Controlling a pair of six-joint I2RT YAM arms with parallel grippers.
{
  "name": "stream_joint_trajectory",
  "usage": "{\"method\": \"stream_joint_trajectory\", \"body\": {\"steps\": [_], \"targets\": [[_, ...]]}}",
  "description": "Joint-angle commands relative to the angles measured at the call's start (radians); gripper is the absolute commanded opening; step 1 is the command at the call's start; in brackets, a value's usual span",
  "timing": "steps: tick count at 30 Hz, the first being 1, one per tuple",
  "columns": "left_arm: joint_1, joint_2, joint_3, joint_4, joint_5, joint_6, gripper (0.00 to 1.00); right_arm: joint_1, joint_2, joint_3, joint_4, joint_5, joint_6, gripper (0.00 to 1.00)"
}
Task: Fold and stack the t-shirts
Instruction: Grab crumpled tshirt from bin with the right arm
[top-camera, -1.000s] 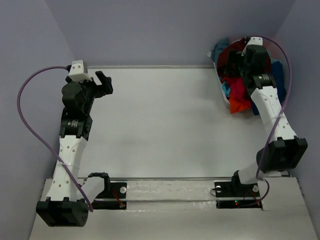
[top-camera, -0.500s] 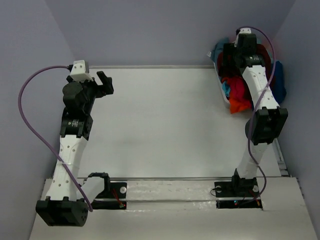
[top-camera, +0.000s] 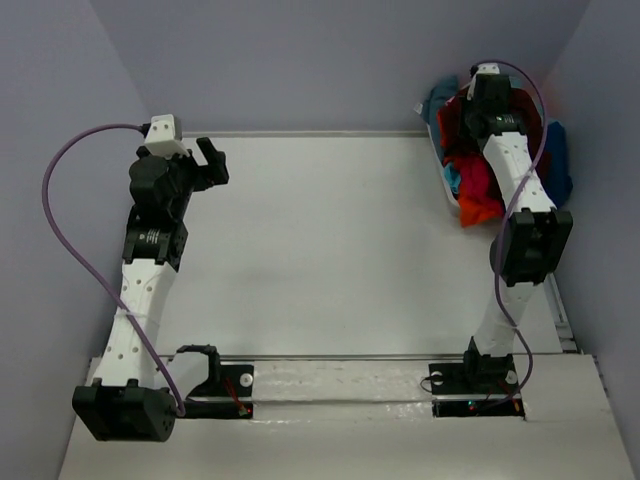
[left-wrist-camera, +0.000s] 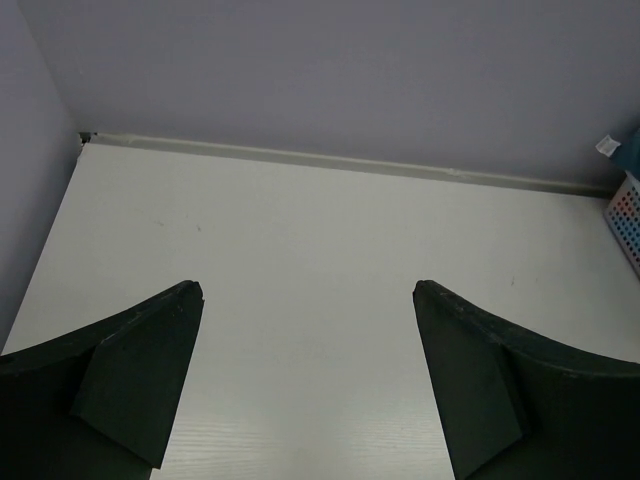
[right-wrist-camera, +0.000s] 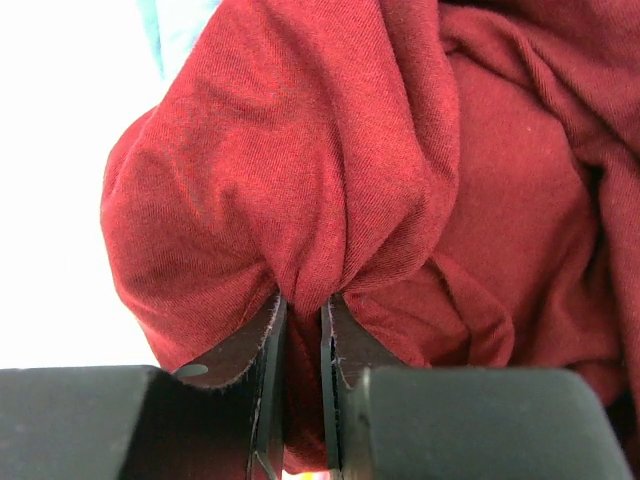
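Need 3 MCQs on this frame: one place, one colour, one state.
1. Where is the t-shirt pile? A) far right B) far left C) table centre
2. What colour cloth is in the right gripper? A) navy B) dark maroon C) pink
3. The left gripper is: A) open, empty B) shut on a shirt C) shut, empty

1A: the top view shows it heaped at the far right corner.
2B: a fold of the maroon t-shirt is pinched in it.
3A: it stands wide over the table, nothing in it.
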Motion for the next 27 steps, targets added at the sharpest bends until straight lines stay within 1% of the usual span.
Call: {"method": "stream_joint_trajectory", "body": {"steps": [1,7,11,12,13,14,15,18,21,25,27], "targets": [[-0.003,-0.010,0.051,0.040,-0.008,0.015,0.99,-0.015,-0.131,-0.063,0.111,-0.008,-0.001,0.07],[-0.003,-0.009,0.045,0.043,0.020,0.001,0.99,-0.015,-0.197,0.063,0.059,0.019,-0.043,0.07],[-0.003,-0.012,0.052,0.039,0.043,-0.004,0.99,-0.015,-0.301,0.113,0.131,0.032,-0.072,0.07],[-0.003,-0.013,0.052,0.039,0.047,-0.004,0.99,-0.015,-0.353,0.120,0.147,0.014,-0.070,0.07],[-0.003,-0.015,0.052,0.040,0.053,-0.004,0.99,-0.015,-0.383,0.117,0.166,-0.058,-0.069,0.07],[-0.003,-0.018,0.054,0.039,0.063,-0.005,0.99,-0.015,-0.412,0.110,0.203,-0.097,-0.063,0.07],[-0.003,-0.019,0.055,0.037,0.069,-0.005,0.99,-0.006,-0.461,0.106,0.211,-0.187,-0.061,0.07],[-0.003,-0.028,0.055,0.037,0.081,-0.011,0.99,0.004,-0.504,0.133,0.197,-0.284,-0.046,0.07],[-0.003,-0.038,0.054,0.040,0.092,-0.013,0.99,0.004,-0.564,0.163,0.164,-0.292,-0.024,0.07],[-0.003,-0.044,0.046,0.050,0.099,-0.023,0.99,0.004,-0.616,0.083,0.203,-0.258,-0.067,0.07],[-0.003,-0.044,0.046,0.053,0.110,-0.030,0.99,0.004,-0.608,0.107,0.173,-0.260,-0.073,0.07]]}}
